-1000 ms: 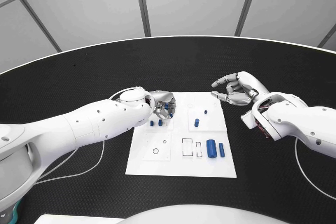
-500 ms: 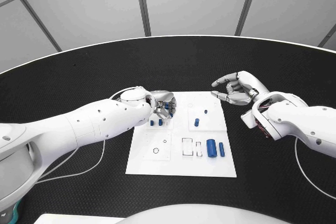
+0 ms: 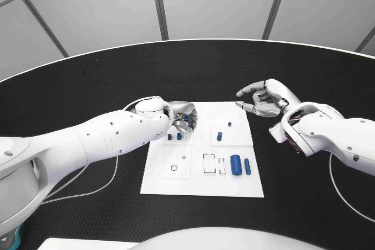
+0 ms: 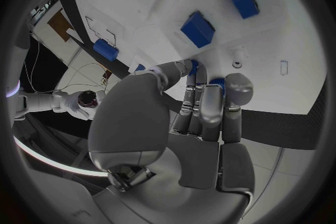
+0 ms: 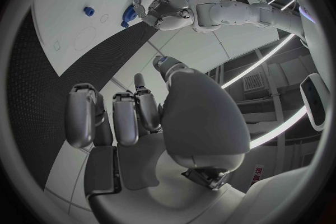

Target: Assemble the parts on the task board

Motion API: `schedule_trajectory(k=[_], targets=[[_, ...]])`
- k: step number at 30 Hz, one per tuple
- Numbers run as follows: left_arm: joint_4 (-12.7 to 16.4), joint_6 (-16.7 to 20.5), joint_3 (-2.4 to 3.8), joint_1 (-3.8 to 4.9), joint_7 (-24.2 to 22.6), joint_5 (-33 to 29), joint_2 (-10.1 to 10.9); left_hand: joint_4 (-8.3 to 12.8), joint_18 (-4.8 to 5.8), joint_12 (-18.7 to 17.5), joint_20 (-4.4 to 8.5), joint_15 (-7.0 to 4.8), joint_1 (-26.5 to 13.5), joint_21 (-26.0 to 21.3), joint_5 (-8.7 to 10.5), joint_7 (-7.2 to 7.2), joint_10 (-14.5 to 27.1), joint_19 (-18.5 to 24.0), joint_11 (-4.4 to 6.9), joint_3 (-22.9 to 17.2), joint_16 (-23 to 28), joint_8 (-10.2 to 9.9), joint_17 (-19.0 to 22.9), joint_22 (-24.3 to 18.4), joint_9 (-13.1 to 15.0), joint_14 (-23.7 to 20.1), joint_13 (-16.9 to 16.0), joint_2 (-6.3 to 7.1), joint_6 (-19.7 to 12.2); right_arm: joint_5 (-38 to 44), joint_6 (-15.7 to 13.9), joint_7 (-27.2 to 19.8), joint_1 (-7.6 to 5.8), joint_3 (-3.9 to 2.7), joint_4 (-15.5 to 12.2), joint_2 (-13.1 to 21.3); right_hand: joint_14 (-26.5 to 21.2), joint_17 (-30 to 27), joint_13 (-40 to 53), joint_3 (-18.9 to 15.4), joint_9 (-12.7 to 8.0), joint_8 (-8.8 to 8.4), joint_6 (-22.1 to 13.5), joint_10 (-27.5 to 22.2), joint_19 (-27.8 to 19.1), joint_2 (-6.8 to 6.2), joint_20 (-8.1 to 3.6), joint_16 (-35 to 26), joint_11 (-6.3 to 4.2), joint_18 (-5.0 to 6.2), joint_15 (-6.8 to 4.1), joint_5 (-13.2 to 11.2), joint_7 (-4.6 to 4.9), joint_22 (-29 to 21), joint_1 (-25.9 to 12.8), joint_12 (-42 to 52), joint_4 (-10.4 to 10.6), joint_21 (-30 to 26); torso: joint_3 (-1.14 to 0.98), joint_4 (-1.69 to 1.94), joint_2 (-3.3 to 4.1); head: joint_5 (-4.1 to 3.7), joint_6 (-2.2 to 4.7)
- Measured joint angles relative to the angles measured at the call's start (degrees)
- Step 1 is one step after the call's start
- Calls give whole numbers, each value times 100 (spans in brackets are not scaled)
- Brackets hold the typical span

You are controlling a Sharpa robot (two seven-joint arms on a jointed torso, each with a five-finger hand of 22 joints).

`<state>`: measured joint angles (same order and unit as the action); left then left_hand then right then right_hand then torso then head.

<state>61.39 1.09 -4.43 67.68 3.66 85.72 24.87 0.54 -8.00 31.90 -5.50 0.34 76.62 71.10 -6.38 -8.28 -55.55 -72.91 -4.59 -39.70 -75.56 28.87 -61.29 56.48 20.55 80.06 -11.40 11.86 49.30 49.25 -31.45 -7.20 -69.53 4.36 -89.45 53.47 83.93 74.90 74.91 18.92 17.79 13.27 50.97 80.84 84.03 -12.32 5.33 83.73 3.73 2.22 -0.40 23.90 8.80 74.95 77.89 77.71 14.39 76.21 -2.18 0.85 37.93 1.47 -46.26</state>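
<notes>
Task board (image 3: 201, 186) holds blue parts (image 3: 235, 166); left hand (image 3: 183, 119) touches it.

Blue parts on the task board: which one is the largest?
The thick blue cylinder lying near the board's near right edge. It is longer and wider than the slimmer blue piece beside it and every other blue part.

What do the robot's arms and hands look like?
Both arms are smooth, rounded white shells. The left hand and right hand are shiny silver metal with jointed fingers. A thin white cable loops beside the left arm, and another trails by the right.
</notes>
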Motion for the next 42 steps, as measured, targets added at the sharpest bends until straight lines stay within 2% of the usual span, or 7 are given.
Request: schedule_trajectory(k=[9, 11, 23, 42], targets=[[-15, -20, 1, -3, 2, 0, 2, 0, 0, -50, 15, -20, 21, 40, 0, 6, -39, -14, 23, 0, -28, -20, 8, 57, -3, 20, 3, -21, 39, 0, -1, 2, 0, 0, -7, 5, 0, 4, 0, 0, 0, 0, 0, 0, 0, 0, 0, 0, 0, 0, 0, 0, 0, -1, 0, 0, 0, 0, 1, 2, -1, -6, -13], [-16, -13, 1, -4, 4, 0, 5, 0, 85, -83, 16, -20, 10, 64, 0, 19, -90, -57, 27, 0, -28, -25, 38, 95, -3, 20, 13, -57, 80, 0, -2, 2, 0, 0, -8, 6, 0, 4, -1, 0, 0, 0, 0, 0, 0, 0, 0, 0, 0, -1, 0, 0, 0, -1, 0, 0, 0, 0, 1, 2, -2, -5, -14], [72, 200, 0, -7, -51, -3, 82, 56, 85, -177, 35, -42, 52, 111, 0, -32, -180, -77, 19, -55, -50, -47, 66, 167, -13, 41, 88, -100, 172, 0, -12, -5, 0, 0, -8, 6, 0, 4, -1, 0, 0, 0, 0, 0, 0, 0, 0, 0, 0, -1, 0, 0, 0, -1, 0, 0, 0, 0, 1, -2, -5, -4, 3], [562, 424, 5, -5, -57, -245, 505, 121, 85, -200, 18, -21, 59, 213, 0, -18, -261, -141, 21, -86, -49, -90, 146, 292, -24, 62, 84, -106, 199, 0, -19, -13, 0, 0, 17, 15, 0, 3, -1, 0, 1, 0, 0, 0, 0, 0, 0, 0, 0, -1, 0, 0, 0, -2, 0, 0, 0, 0, 1, 2, -12, -11, 30]])
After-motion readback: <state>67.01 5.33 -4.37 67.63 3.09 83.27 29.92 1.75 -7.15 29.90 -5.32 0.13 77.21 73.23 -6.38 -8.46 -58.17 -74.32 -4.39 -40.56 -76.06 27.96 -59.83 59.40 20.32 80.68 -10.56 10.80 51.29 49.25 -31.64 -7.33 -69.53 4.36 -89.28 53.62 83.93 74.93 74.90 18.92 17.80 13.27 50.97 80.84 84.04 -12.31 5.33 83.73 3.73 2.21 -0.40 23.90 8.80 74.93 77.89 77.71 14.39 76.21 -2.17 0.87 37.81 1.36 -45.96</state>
